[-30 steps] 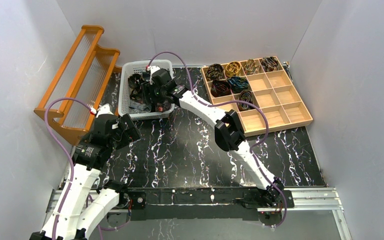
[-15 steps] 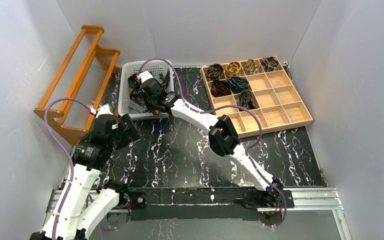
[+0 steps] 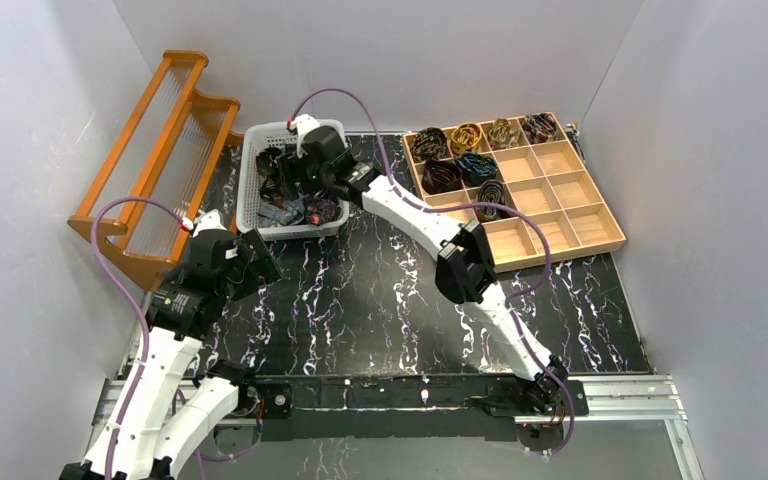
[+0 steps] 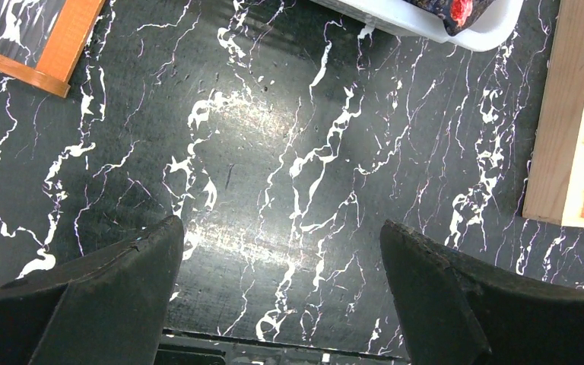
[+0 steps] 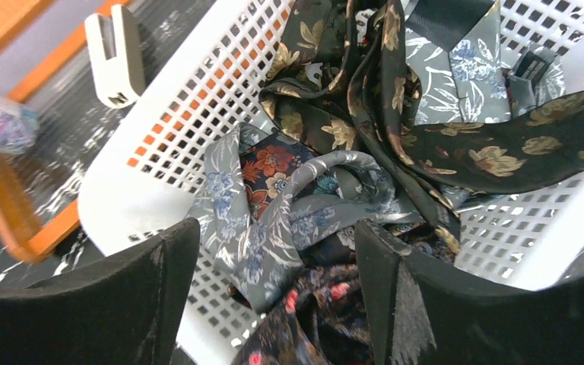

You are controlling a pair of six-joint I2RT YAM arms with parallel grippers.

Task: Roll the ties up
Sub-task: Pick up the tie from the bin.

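Observation:
Loose ties lie tangled in a white mesh basket [image 3: 252, 150] at the back left of the table. My right gripper [image 3: 296, 188] hovers open over them. In the right wrist view its jaws [image 5: 274, 243] stand wide apart above a grey-blue floral tie [image 5: 270, 220], with a dark tie with red-pink dots [image 5: 323, 304] under it. A dark gold-leaf tie [image 5: 502, 152] lies to the right, and nothing is held. My left gripper [image 3: 258, 260] is open and empty over bare marble [image 4: 281, 236]. Rolled ties [image 3: 457, 158] fill several cells of the wooden tray [image 3: 565, 205].
An orange wooden rack [image 3: 150, 150] stands left of the basket. The basket's white wall [image 5: 160, 152] is just left of my right fingers. In the left wrist view the basket's corner [image 4: 426, 23] and the tray's edge [image 4: 570, 114] show.
The right gripper was partly open over the middle of the basket half a second ago, then drew back and opened wide with no tie in it. The left arm has not moved.

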